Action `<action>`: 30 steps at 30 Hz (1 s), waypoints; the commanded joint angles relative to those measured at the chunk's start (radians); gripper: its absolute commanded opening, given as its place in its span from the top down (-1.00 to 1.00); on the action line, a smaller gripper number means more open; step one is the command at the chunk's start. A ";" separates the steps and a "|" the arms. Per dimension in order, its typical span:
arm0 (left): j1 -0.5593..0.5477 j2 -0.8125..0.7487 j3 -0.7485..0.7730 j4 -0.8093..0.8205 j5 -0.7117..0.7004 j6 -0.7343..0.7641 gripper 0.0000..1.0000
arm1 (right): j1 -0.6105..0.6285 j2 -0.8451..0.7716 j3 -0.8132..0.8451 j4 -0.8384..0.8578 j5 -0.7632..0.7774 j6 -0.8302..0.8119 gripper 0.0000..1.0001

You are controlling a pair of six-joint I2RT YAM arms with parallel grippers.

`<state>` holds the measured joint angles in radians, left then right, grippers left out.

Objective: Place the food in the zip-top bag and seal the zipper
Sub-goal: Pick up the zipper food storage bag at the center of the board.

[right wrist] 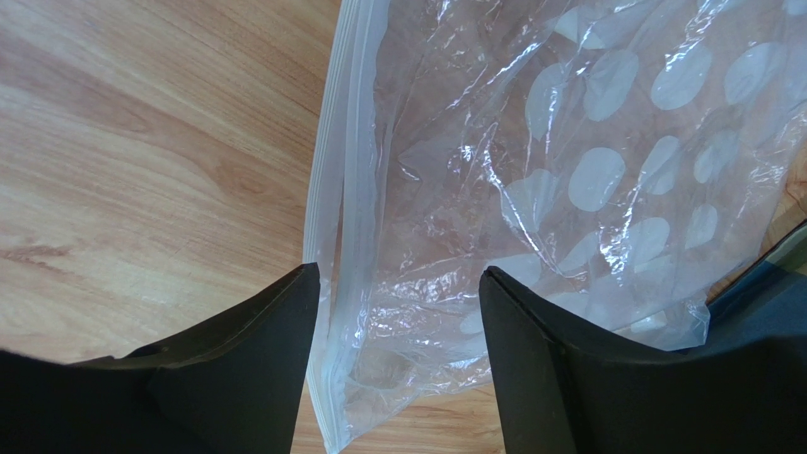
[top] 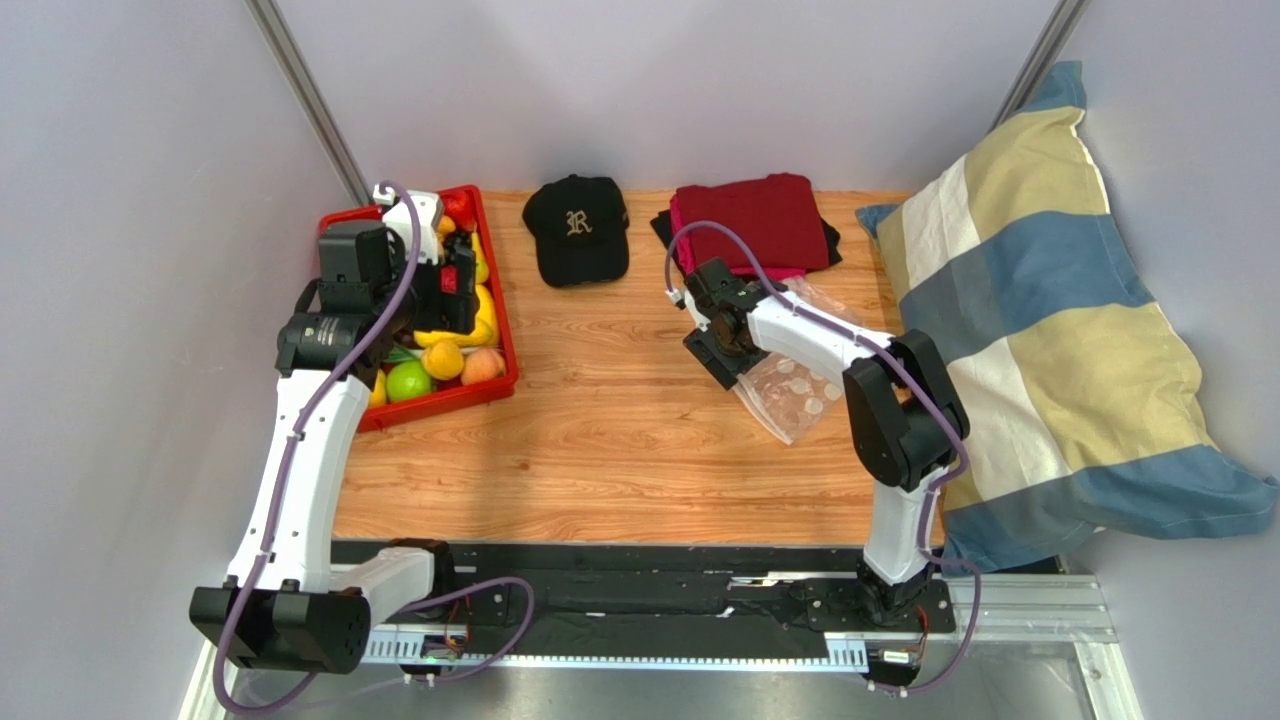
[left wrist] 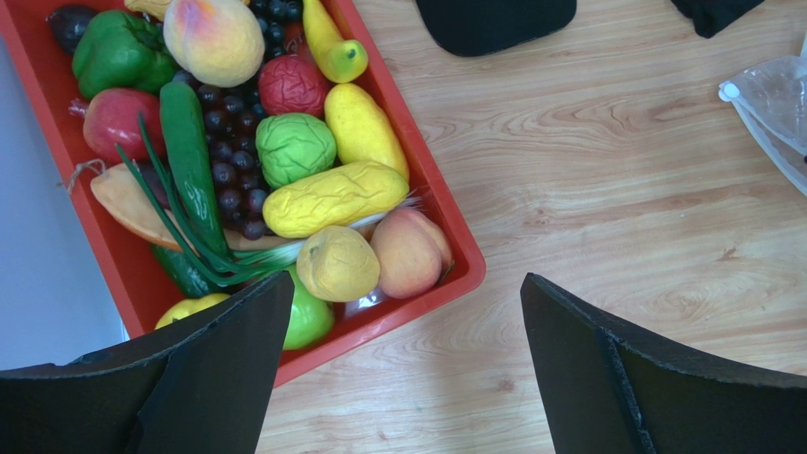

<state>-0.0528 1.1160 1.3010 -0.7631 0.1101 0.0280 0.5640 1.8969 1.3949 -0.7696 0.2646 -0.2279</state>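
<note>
Now the dotted zip-top bag (right wrist: 587, 180) lies flat on the wooden table (right wrist: 142, 142), right of the middle. Its zipper (right wrist: 327, 208) edge passes between the fingers of the right gripper (right wrist: 398, 284), which stand apart on both sides of it. Well apart on the left, the toy food (left wrist: 331, 194) fills the red tray (left wrist: 471, 270). The left gripper (left wrist: 407, 293) hangs wide open above the tray's corner.

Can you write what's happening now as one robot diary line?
left gripper: open above red tray holding food | right gripper: open, astride zipper of zip-top bag
</note>
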 commanded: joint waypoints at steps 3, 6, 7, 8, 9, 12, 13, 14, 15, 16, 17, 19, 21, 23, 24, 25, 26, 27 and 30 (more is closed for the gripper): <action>-0.004 -0.016 -0.011 0.041 -0.020 -0.020 -0.98 | 0.008 0.040 0.033 -0.010 0.084 0.030 -0.29; -0.004 -0.012 -0.016 0.038 -0.013 -0.023 -0.98 | 0.013 0.041 0.023 0.000 0.137 0.033 -0.12; -0.004 -0.009 -0.017 0.038 -0.010 -0.023 -0.98 | 0.014 0.041 0.021 0.004 0.146 0.032 -0.06; -0.004 -0.005 -0.017 0.038 -0.010 -0.043 -0.98 | 0.014 0.039 0.021 0.004 0.162 0.035 0.16; -0.004 -0.005 -0.017 0.039 -0.003 -0.045 -0.98 | 0.014 0.036 0.023 0.006 0.165 0.033 0.34; -0.005 -0.001 -0.017 0.041 0.028 -0.042 -0.98 | 0.014 0.031 0.053 -0.017 0.151 0.035 1.00; -0.005 0.001 -0.017 0.044 0.037 -0.042 -0.98 | 0.013 0.031 0.067 -0.028 0.142 0.036 1.00; -0.007 0.007 -0.017 0.044 0.045 -0.045 -0.97 | 0.008 0.025 0.082 -0.037 0.104 0.038 1.00; -0.007 0.010 -0.011 0.045 0.080 -0.053 -0.98 | 0.005 0.005 0.099 -0.051 0.076 0.048 1.00; -0.007 0.018 -0.005 0.039 0.109 -0.062 -0.93 | -0.002 -0.008 0.139 -0.059 0.038 0.056 1.00; -0.007 0.033 0.001 0.027 0.137 -0.078 -0.93 | -0.018 -0.021 0.166 -0.069 -0.069 0.062 1.00; -0.013 0.045 0.015 0.021 0.221 -0.138 -0.93 | -0.035 -0.053 0.246 -0.100 -0.170 0.091 1.00; -0.021 0.054 0.006 0.037 0.288 -0.199 -0.93 | -0.046 -0.084 0.280 -0.103 -0.321 0.113 1.00; -0.036 0.056 -0.021 0.080 0.315 -0.246 -0.93 | -0.047 -0.102 0.311 -0.091 -0.423 0.163 1.00; -0.044 0.056 -0.037 0.102 0.335 -0.273 -0.94 | -0.047 -0.114 0.322 -0.082 -0.451 0.185 1.00; -0.051 0.051 -0.051 0.123 0.344 -0.314 -0.93 | -0.047 -0.116 0.332 -0.082 -0.500 0.221 1.00; -0.074 0.050 -0.077 0.161 0.347 -0.335 -0.93 | -0.046 -0.116 0.351 -0.080 -0.522 0.263 1.00; -0.091 0.048 -0.091 0.180 0.347 -0.352 -0.94 | -0.047 -0.116 0.354 -0.073 -0.542 0.286 1.00; -0.156 0.042 -0.138 0.252 0.338 -0.407 -0.94 | -0.047 -0.125 0.334 -0.024 -0.619 0.384 1.00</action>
<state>-0.1436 1.1767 1.2079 -0.6422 0.3996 -0.2558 0.5129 1.8011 1.7187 -0.8436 -0.1642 -0.0109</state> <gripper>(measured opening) 0.968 0.010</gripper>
